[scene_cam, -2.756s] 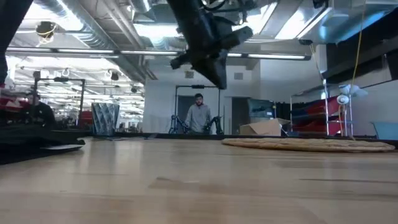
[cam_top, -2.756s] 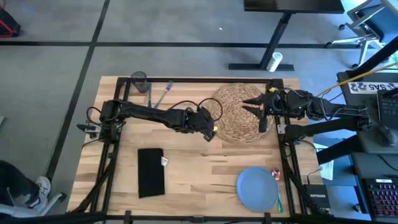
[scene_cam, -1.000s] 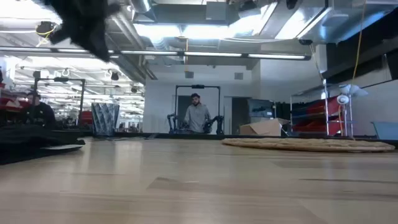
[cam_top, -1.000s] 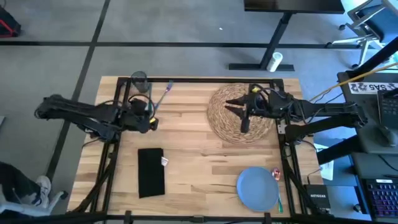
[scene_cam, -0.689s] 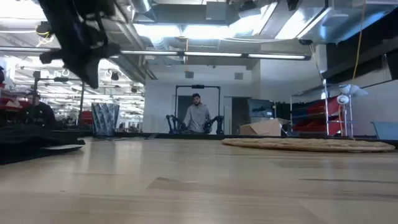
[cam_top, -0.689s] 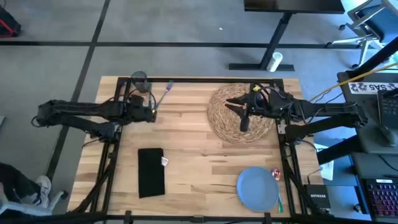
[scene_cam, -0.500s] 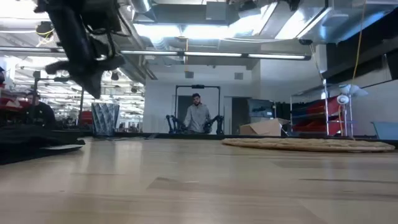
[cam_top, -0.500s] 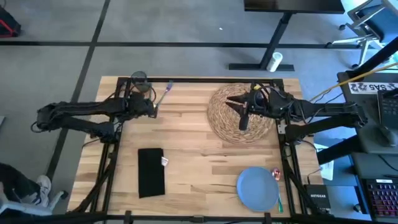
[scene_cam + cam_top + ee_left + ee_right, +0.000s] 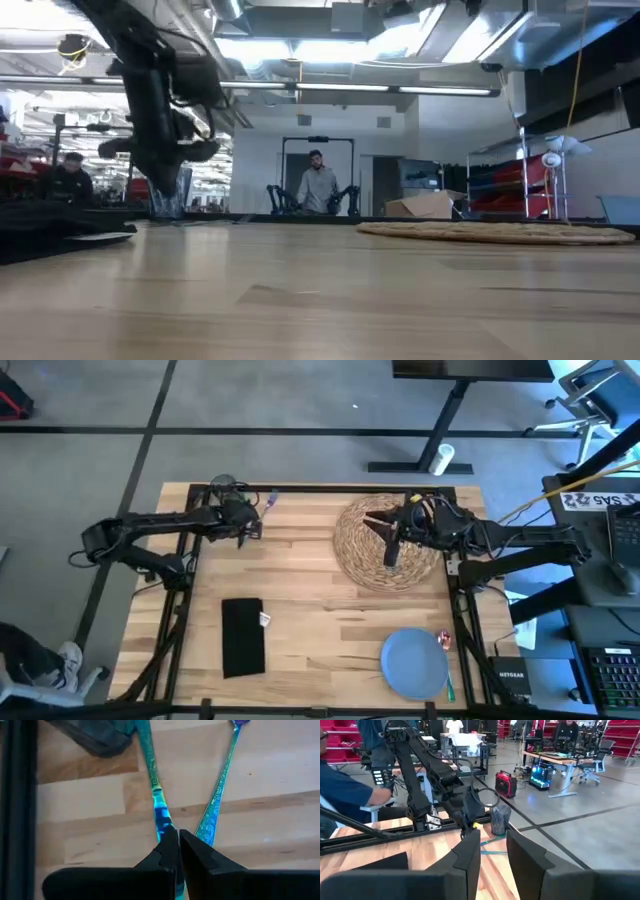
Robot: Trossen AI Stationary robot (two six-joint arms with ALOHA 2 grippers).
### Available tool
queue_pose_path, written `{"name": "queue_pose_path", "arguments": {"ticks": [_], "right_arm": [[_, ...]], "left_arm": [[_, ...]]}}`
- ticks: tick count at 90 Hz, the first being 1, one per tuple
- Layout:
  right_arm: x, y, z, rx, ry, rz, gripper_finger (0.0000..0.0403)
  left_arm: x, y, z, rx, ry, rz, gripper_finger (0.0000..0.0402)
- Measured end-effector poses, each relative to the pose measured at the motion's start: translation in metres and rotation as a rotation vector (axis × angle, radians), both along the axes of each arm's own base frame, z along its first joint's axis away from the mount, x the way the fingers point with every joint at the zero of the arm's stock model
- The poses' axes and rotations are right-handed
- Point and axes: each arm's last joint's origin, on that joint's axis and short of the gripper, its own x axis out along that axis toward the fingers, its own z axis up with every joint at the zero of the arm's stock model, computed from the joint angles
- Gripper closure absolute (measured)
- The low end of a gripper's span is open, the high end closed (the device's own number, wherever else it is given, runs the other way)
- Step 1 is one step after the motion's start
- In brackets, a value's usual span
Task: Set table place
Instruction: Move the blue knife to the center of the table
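Over the last few seconds the left end effector [image 9: 245,520] has left the woven placemat [image 9: 385,543] and swung back to the bench's [image 9: 320,610] far left corner, so the cutlery looks next. Its arm is low and angled down, fingers nearly closed above the teal knife [image 9: 152,785] beside a second teal utensil [image 9: 217,795] and the grey glass [image 9: 222,487]. The right end effector [image 9: 392,535] hovers over the placemat, fingers parted, empty. Napkin [image 9: 243,636] and blue plate [image 9: 414,663] lie along the near edge.

The left gripper's fingers [image 9: 170,851] hide the teal knife's [image 9: 152,785] near end.
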Motion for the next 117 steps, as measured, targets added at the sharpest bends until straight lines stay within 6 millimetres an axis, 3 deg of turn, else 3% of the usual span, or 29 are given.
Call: {"name": "queue_pose_path", "arguments": {"ticks": [33,78,97,117], "right_arm": [[-0.004,-0.001,0.019,-0.028,-0.022,-0.016,0.032],[-0.004,-0.001,0.02,-0.035,-0.011,-0.016,0.032],[-0.004,-0.001,0.019,-0.036,-0.005,-0.016,0.032],[-0.004,-0.001,0.019,-0.036,-0.002,-0.016,0.032]], "left_arm": [[0.002,0.014,-0.02,-0.023,0.039,0.052,0.0402],[0.01,0.017,-0.037,-0.054,0.054,0.055,0.0402],[0.016,0.008,-0.039,-0.056,0.067,0.026,0.0402],[0.027,-0.018,-0.041,-0.089,0.063,-0.017,0.0402]]}}
